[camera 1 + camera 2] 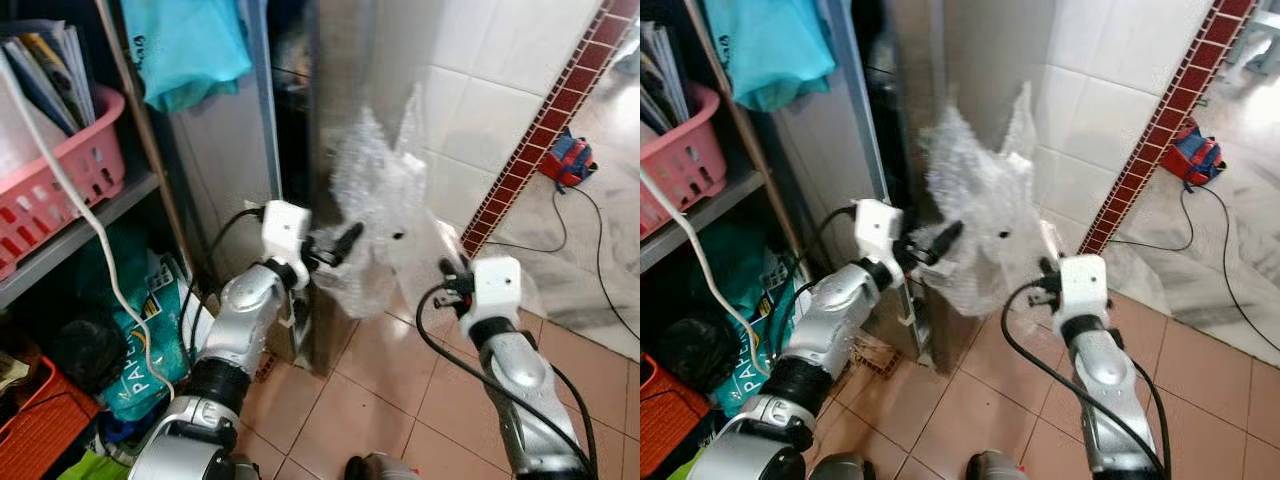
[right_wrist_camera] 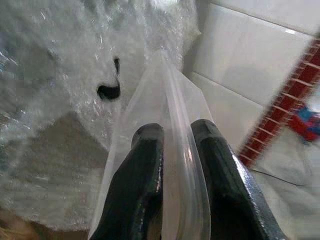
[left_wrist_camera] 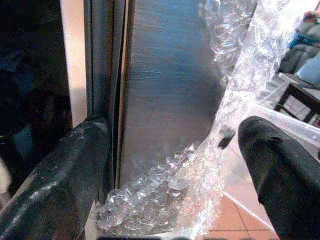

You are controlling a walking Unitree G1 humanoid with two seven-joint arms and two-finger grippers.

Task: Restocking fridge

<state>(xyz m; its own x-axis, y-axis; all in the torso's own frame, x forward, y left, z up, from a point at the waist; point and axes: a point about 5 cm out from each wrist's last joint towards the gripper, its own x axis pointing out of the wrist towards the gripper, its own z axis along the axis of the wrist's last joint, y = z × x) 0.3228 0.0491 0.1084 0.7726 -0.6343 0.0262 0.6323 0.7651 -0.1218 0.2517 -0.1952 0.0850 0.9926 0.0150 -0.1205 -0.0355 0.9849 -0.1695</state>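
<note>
A steel fridge (image 1: 340, 90) stands ahead, its door slightly ajar with a dark gap (image 3: 102, 75) along the edge. Crumpled bubble wrap (image 1: 385, 185) hangs against its steel side. My left gripper (image 1: 345, 243) is open at the fridge door's edge. In the left wrist view one finger (image 3: 55, 185) sits at the dark door gap and the other (image 3: 280, 170) beside the bubble wrap (image 3: 220, 125). My right gripper (image 1: 447, 272) is raised to the right of the wrap, shut on a clear plastic bag (image 2: 172, 115) pinched between its fingers (image 2: 145, 175).
A shelf on the left holds a pink basket (image 1: 60, 180) of papers, with a white cable (image 1: 100, 240) hanging down. A teal cloth (image 1: 185, 45) hangs above, and a green bag (image 1: 140, 330) and orange crate (image 1: 40, 420) sit below. A red-blue bag (image 1: 568, 160) lies on the floor, far right.
</note>
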